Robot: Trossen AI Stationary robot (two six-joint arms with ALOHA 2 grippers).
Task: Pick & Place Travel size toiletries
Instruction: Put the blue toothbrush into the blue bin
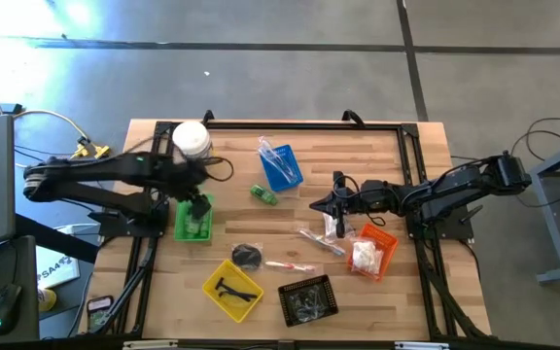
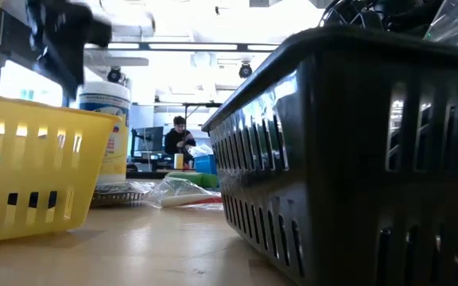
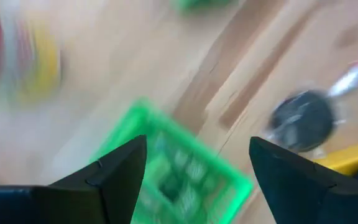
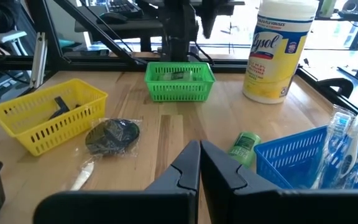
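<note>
My left gripper (image 3: 197, 146) hangs open above the green tray (image 1: 193, 220), with nothing between its fingers. In the right wrist view it shows above that tray (image 4: 179, 81), which holds small green bottles (image 4: 176, 76). One green bottle (image 1: 264, 193) lies on its side on the table near the blue tray (image 1: 282, 165), which holds wrapped toothbrushes. A dark bundle (image 1: 248, 256) and wrapped toothbrushes (image 1: 321, 240) lie mid-table. My right gripper (image 4: 199, 163) waits shut above the table's right half, with nothing in it.
A white tub with a yellow label (image 1: 192, 139) stands behind the green tray. An orange tray (image 1: 381, 255) holds white sachets, and a yellow tray (image 1: 231, 288) holds a black T-shaped piece. A black tray (image 1: 307, 298) stands at the near edge. A person (image 2: 180, 139) sits far behind the table.
</note>
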